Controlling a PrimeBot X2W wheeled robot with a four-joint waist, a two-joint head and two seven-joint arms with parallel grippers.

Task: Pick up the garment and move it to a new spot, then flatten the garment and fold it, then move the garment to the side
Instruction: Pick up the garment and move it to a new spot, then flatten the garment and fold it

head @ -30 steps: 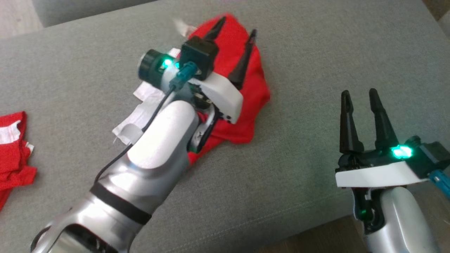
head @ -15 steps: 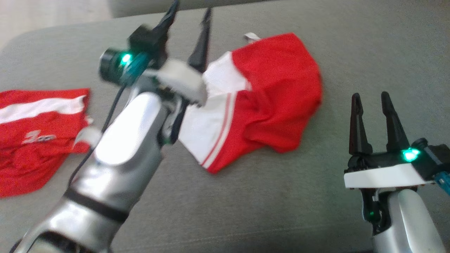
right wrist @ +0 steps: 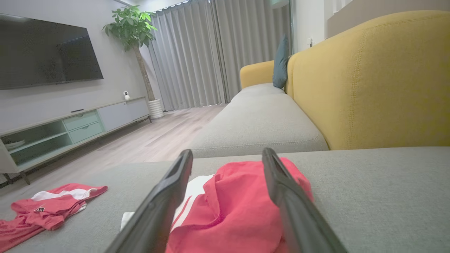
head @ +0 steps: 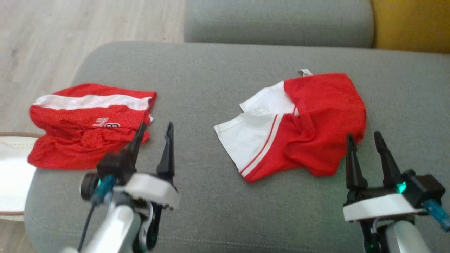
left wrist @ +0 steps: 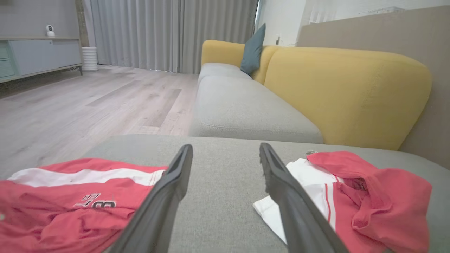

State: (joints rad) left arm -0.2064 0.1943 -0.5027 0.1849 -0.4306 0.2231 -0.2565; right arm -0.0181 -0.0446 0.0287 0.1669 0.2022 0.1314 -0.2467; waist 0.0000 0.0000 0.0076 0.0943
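I have both grippers over the near part of the grey seat cushion (head: 211, 77), fingers pointing away from me. The left gripper (head: 156, 125) stands wide and holds nothing, and the right gripper (head: 363, 135) is the same: spread and empty.

The garment (head: 316, 116), red with a white striped panel, lies crumpled right of centre on the cushion. In the head view the right gripper's fingertips overlap its near right edge, but I cannot tell whether they touch the cloth. A second red garment (head: 88, 126) with a white band sits bunched on the left, just beyond the left gripper. Bare grey fabric separates the two.

Around the work:
- another grey seat (head: 277, 21) on the far side
- a yellow backrest (head: 411, 24) at the far right
- wooden floor (head: 88, 24) at the far left
- a pale object (head: 10, 172) with a brown rim at the left edge — I cannot tell what it is

The right wrist view also shows a television (right wrist: 45, 52) and a potted plant (right wrist: 132, 31).
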